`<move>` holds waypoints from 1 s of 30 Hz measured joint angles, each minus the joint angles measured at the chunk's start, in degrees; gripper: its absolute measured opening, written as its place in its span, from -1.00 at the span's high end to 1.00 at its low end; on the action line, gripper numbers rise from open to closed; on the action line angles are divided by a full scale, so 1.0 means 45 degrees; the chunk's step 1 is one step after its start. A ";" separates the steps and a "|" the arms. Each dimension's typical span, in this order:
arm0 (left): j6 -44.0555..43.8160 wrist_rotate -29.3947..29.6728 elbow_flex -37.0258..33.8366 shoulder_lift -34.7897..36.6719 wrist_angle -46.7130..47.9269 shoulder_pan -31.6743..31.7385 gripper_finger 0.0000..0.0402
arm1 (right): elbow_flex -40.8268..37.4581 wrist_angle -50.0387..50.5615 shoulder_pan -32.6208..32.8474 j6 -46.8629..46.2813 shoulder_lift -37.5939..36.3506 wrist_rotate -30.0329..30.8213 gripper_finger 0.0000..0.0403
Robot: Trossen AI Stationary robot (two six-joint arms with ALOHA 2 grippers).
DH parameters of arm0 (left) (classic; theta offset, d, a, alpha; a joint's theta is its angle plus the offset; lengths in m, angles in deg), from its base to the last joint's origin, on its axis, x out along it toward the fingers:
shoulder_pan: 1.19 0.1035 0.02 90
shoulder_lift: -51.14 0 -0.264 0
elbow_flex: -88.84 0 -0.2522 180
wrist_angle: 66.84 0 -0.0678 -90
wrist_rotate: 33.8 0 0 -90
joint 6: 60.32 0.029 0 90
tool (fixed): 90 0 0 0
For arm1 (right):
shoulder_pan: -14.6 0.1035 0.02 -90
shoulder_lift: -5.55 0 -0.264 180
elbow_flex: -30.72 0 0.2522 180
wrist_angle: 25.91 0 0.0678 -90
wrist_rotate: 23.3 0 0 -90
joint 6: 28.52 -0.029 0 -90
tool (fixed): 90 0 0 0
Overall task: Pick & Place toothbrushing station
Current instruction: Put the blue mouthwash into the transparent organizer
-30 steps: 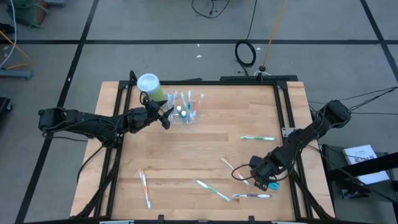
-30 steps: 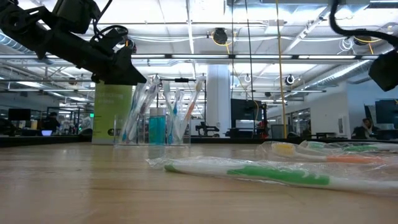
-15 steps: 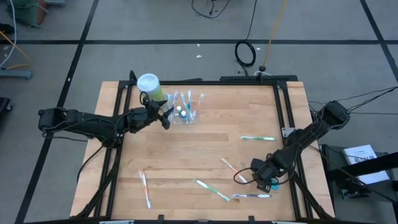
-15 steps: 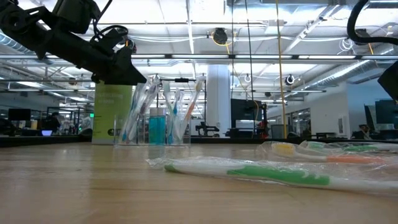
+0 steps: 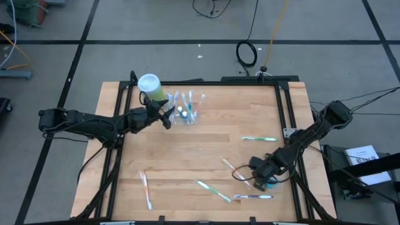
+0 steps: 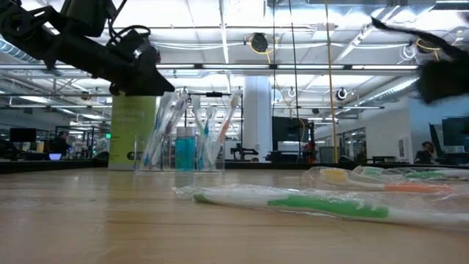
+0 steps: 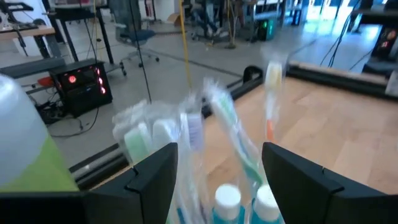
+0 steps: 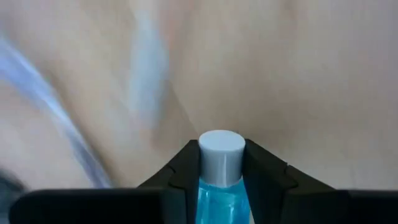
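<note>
Now we list: right hand (image 8: pixel 221 180), lately spread, pinching a blue bottle near the worktop's (image 5: pixel 206 156) front right, ready for the cup (image 5: pixel 185 115); left hand (image 7: pixel 217 180) spread beside it.

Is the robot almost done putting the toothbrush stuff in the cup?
Partly. The clear cup already holds several brushes and small bottles, with the left gripper open beside it. The right gripper is shut on a small blue bottle. Loose toothbrushes still lie around the table.
</note>
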 joint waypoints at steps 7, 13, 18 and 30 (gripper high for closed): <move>0.0976 -0.0270 0.0005 0.0000 -0.1582 -0.0108 -0.20 | 0.0037 -0.4451 -0.0879 0.5598 -0.1414 0.3370 0.58; 0.2004 -0.0292 0.0007 0.0160 -0.2441 -0.0421 -0.20 | 0.0043 -0.8601 -0.2414 1.3315 -0.1556 0.6630 0.54; 0.2714 -0.0204 0.0014 0.0569 -0.3085 -0.0673 -0.20 | 0.0046 -1.4606 -0.4626 1.7026 0.0001 0.6432 0.54; 0.3167 -0.0576 0.0010 0.2262 -0.2252 -0.0943 -0.20 | 0.2897 -2.0673 -0.8558 1.7603 0.5963 0.0449 0.54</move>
